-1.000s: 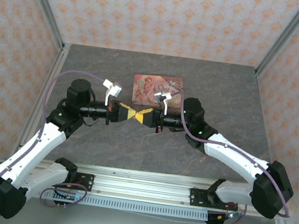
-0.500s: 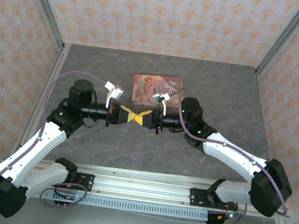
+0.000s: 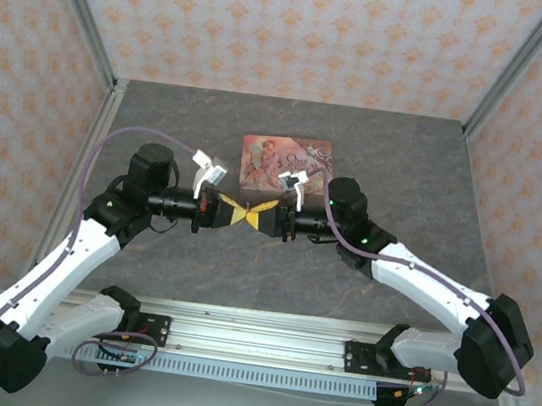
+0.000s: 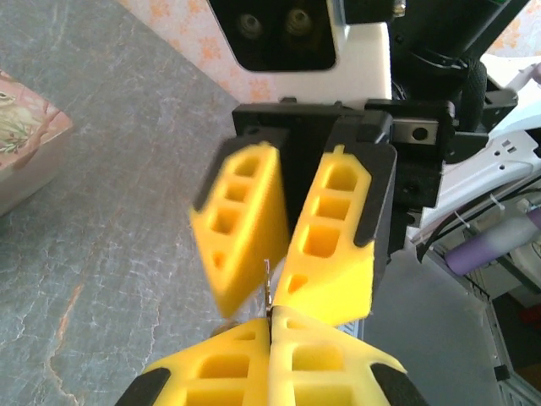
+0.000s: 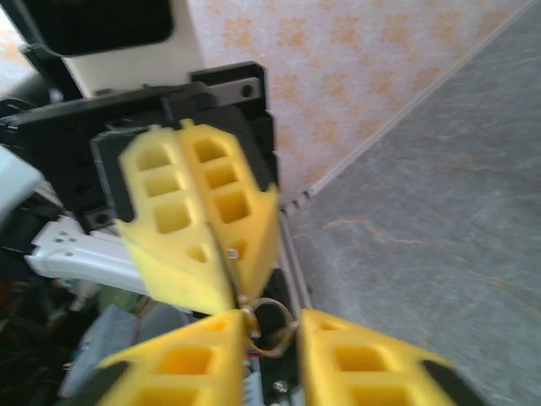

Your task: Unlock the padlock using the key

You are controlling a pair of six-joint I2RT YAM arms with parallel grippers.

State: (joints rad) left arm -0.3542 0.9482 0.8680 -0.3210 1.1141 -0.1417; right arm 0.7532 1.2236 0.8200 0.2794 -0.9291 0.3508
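From above, the left claw [image 3: 234, 211] and right claw [image 3: 253, 213] meet tip to tip above the grey worktop [image 3: 182, 120], near a pink illustrated tin box [image 3: 273, 155]. In the left wrist view, the left claw is pressed together on what looks like the thin silvery metal key [image 4: 266, 283]. In the right wrist view, the right claw is spread around a thin metal loop [image 5: 272, 320]; whether that is the key's ring I cannot tell. Passing the key from the right claw to the left seems in hand

The right fingers [image 3: 262, 207], shut a moment ago, have spread apart, and their meeting point with the left fingers [image 3: 226, 209] has shifted slightly nearer.
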